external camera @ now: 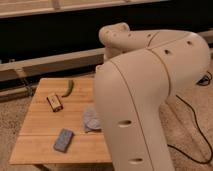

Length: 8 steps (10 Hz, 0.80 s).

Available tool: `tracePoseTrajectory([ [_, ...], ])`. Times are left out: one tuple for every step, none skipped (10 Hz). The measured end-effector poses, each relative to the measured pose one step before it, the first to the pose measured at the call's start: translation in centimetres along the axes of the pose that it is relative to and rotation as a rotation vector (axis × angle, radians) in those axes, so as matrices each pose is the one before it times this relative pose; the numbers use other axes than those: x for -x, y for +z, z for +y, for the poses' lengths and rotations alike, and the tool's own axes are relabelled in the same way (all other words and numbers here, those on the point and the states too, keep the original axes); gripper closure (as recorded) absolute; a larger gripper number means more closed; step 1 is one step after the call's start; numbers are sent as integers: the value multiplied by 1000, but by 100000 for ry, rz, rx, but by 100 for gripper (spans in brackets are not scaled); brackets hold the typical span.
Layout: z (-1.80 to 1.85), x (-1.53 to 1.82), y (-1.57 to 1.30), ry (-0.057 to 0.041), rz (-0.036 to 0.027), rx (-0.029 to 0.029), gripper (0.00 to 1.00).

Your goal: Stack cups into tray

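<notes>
Camera view: the arm (150, 95) fills the right half of the shot and blocks the right part of the wooden table (37, 145). The gripper is out of sight, somewhere beyond the arm's far side, so I can't tell how wide the pincer stands or whether it carries anything. Neither cups nor tray are visible; if they're on the table, they sit behind the arm on the right. Judging from the task alone: small cups should be light and stiff, and any glossy wall may slip, so pinching across the rim looks safest. Visible clutter on the left of the table: green pepper (68, 87) near the back edge, a small brown packet (54, 102) just in front of it, a blue-grey sponge (63, 139) near the front, and a crumpled grey piece (91, 120) touching the arm's outline. All sit well apart from each other and could snag a low approach.
</notes>
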Motion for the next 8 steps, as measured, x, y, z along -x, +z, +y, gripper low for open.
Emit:
tracePoseTrajectory([
  [-1351, -732, -73, 1742, 458, -398, 87],
  [-1055, -209, 244, 909, 248, -141, 87],
  [-906, 284, 332, 250, 20, 103, 87],
  [-540, 434, 354, -127, -244, 287, 87],
  [-428, 111, 442, -89, 334, 252, 87],
  [-139, -90, 796, -100, 725, 562, 87],
  [-31, 240, 1044, -204, 484, 435, 87],
  [-95, 129, 1306, 140, 464, 511, 83],
])
